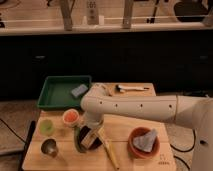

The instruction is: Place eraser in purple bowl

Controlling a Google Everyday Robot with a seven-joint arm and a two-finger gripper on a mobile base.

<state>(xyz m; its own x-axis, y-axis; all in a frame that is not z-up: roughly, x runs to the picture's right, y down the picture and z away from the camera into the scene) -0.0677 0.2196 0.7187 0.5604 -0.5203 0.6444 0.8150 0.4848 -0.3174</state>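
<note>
Eraser (90, 141) looks like the pale bit at the gripper (91, 136) tip, right over or just inside the purple bowl (78, 140). Can't tell if it touches the bowl floor. Can't tell either whether the gripper is clamped on it or has let go; that part is hidden by the wrist. The arm (135, 106) reaches in from 3 o'clock and bends down onto the bowl.

Judgement: carry looks done, eraser is at the target. Left to do: confirm release into the bowl, then lift the gripper clear without dragging the eraser out.

Around the bowl on the table (65, 158):
- orange cup (71, 117) at 11 o'clock, near
- green cup (46, 126) at 10 o'clock
- metal cup (49, 147) at 8 o'clock
- yellow stick (110, 153) at 4 o'clock, just beside the bowl
- brown bowl (134, 149) with grey cloth (145, 140) at 3 o'clock, apart
- green tray (54, 95) at 11 o'clock, far side, holding a blue-grey block (79, 90)
</note>
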